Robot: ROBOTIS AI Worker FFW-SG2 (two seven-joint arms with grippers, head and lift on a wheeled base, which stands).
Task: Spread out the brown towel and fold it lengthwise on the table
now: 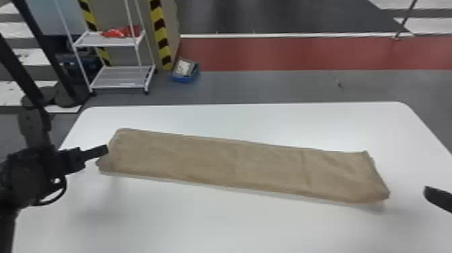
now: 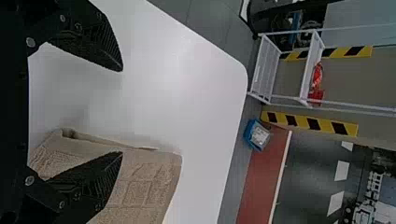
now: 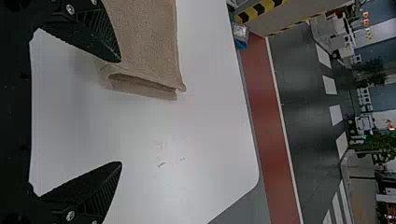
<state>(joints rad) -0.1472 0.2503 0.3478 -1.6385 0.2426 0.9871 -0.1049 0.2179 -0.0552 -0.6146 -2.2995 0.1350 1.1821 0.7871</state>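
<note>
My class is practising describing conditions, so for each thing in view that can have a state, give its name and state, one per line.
Brown towel: folded into a long strip, lying on the table, creased near its right end
Table: bearing the towel
Left hand: open, holding nothing
Right hand: open, holding nothing
White rack: upright, red items on its upper shelf
Blue box: on the floor, filled

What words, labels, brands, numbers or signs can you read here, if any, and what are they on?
None can be read.
Towel: no print visible.
Striped bands: yellow and black, no words visible.
White thing in blue bin: too small to tell.
Orange marks in the background: too small to read.
</note>
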